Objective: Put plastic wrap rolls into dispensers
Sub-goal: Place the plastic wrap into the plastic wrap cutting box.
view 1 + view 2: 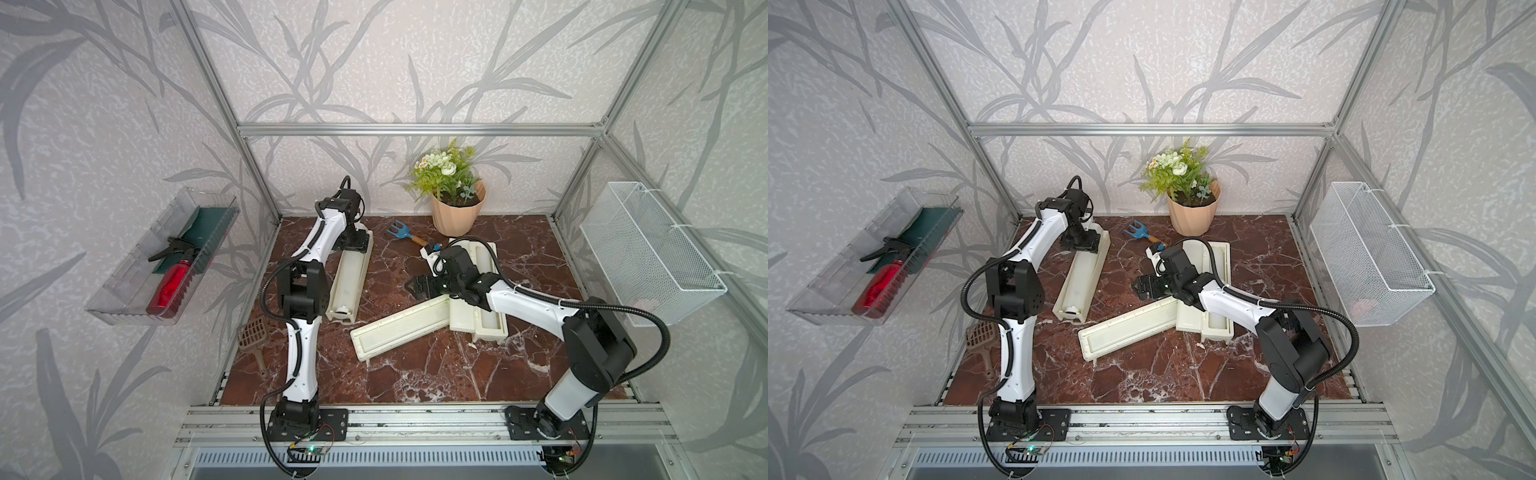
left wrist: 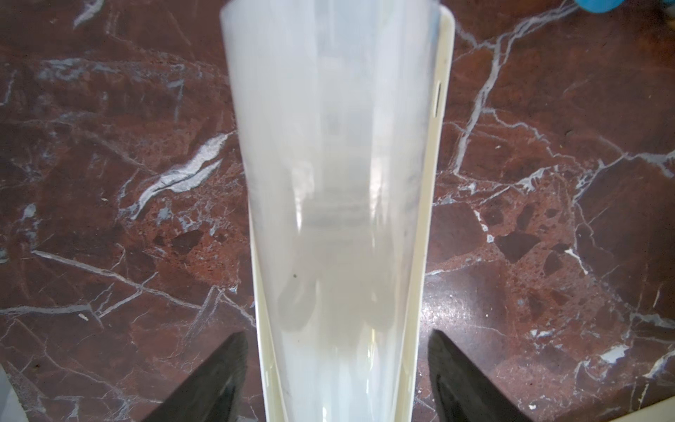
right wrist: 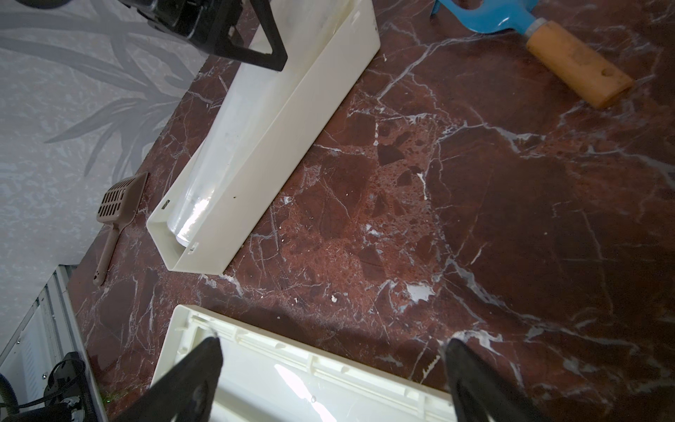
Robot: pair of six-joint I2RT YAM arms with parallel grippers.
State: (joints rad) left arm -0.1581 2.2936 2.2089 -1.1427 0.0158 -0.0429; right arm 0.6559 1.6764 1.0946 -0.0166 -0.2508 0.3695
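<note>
One cream dispenser (image 1: 348,286) lies lidless at the left with a translucent plastic wrap roll (image 2: 328,175) inside it. My left gripper (image 1: 358,245) hangs over its far end, open. Its fingers (image 2: 219,372) stand either side of the box, apart from it. The other dispenser (image 1: 494,291) lies at the right with its lid folded open, and a roll (image 1: 491,322) shows in its trough. My right gripper (image 1: 415,286) is open above one end of a loose cream lid (image 3: 292,369) that lies inside-up on the table, and it holds nothing.
A potted plant (image 1: 455,216) and a blue hand rake (image 1: 405,232) stand at the back. A brown slotted scoop (image 1: 253,336) lies by the left edge. A white wire basket (image 1: 648,253) hangs on the right wall. On the left wall is a clear tray (image 1: 124,307) holding a red spray bottle.
</note>
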